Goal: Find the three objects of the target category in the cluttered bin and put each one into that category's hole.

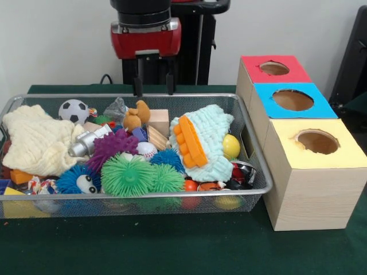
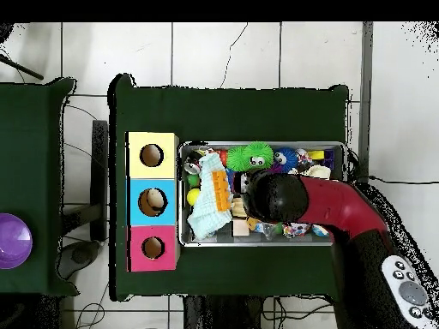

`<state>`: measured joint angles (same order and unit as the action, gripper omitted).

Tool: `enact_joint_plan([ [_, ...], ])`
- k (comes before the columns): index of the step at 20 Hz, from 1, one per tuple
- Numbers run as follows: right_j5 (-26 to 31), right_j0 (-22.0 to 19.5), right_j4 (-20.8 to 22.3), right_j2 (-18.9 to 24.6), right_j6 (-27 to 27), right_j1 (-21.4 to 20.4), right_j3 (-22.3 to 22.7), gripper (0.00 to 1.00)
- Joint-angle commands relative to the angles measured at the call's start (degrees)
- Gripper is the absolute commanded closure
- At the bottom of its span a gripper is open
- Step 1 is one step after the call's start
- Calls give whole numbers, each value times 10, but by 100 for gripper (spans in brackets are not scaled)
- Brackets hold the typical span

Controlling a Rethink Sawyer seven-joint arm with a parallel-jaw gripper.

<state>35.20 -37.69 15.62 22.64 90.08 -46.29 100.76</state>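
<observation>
— So, how far along does it look?

— Early or partway, I judge; the gripper (image 1: pixel 154 90) hangs above the middle of the wire bin (image 1: pixel 259 150), its two fingers spread apart with nothing between them; from above, the arm (image 2: pixel 343 204) covers the middle of the bin, so the claw itself is hidden there.

— Anything in the holes already?

— The overhead view shows something pale inside the blue box's hole (image 2: pixel 153 201); the yellow box (image 2: pixel 152 155) and the red box (image 2: pixel 153 248) look dark and empty; which category is wanted I cannot tell, so the target things, as far as I can judge, lie somewhere in the heap.

— And the clutter?

— Plenty; a cream cloth (image 1: pixel 35 140) covers the bin's left end and a pale blue knitted cloth (image 1: pixel 213 140) with an orange comb-like piece (image 1: pixel 191 140) lies over the right; either may hide pieces; a green spiky ball (image 1: pixel 127 176), a purple spiky ball (image 1: pixel 112 148), a soccer ball (image 1: pixel 73 110), a yellow ball (image 1: pixel 231 146) and a brown plush toy (image 1: pixel 137 116) crowd between them; the plush sits just under the claw.
</observation>
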Motion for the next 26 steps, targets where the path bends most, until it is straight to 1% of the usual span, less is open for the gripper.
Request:
enact_joint_plan([
  [1,80,-45,51,72,-170,53,-56,0],
  [6,91,-78,72,96,-192,87,-84,0],
  [10,98,-95,88,105,-190,111,-98,0],
  [12,96,-103,96,109,-184,113,-95,0],
  [14,96,-110,105,114,-184,118,-95,0],
  [18,100,-117,121,116,-185,138,-112,0],
  [22,103,-125,141,117,-185,148,-122,0],
  [26,107,-136,157,120,-198,176,-148,0],
])
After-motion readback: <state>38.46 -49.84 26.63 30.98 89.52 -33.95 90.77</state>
